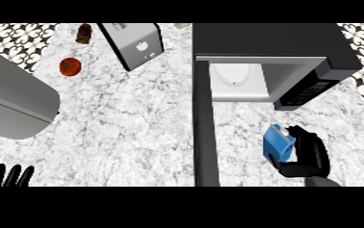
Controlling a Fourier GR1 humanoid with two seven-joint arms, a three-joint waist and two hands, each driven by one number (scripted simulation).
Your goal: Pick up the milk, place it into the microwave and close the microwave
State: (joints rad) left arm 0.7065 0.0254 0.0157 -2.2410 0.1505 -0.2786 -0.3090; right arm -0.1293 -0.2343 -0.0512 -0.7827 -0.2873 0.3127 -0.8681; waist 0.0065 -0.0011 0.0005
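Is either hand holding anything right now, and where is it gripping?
The right hand holds the blue milk carton, fingers curled round its side. The left hand holds nothing.

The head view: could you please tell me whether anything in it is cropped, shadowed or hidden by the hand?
Head view: the right hand curls round the blue milk carton, hiding part of it; the left hand is cut by the lower edge; the open microwave cavity is lit pale, and its door shows edge-on and dark.
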